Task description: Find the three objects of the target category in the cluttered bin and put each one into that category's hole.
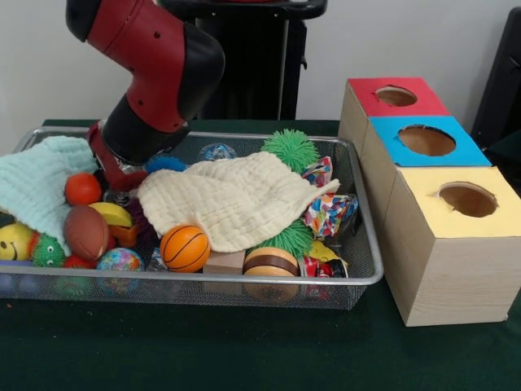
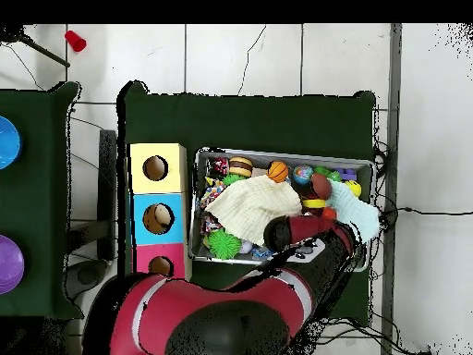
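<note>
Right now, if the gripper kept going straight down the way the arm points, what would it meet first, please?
Probably the toys at the bin's end by the mint cloth, near the small orange ball; the gripper itself is hidden behind the arm.

I can read no text, label, brand or number in either view. The red, blue and yellow boxes (image 1: 423, 187) carry only plain coloured tops with holes, and the toys in the bin (image 1: 358, 277) show patterns, not lettering I can make out.
</note>
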Robot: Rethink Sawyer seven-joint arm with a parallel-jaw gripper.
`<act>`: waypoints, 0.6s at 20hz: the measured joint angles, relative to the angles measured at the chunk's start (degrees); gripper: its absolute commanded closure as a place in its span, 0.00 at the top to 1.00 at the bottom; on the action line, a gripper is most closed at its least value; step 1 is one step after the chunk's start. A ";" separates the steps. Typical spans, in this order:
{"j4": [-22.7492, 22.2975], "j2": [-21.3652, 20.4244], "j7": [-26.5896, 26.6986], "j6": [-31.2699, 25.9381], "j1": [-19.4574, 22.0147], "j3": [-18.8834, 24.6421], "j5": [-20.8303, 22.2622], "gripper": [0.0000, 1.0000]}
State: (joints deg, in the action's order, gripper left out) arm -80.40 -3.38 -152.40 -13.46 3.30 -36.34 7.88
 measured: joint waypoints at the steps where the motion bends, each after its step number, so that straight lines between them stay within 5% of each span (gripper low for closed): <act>1: -0.07 -0.54 0.00 -0.08 0.15 0.29 0.01 0.00; 6: -1.73 -5.05 0.00 -2.50 0.64 2.45 0.02 0.00; 12: -4.86 -16.49 0.00 -14.11 0.32 5.62 -0.21 0.00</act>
State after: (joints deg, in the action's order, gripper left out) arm -85.26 -19.87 -152.40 -27.57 3.62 -30.72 7.67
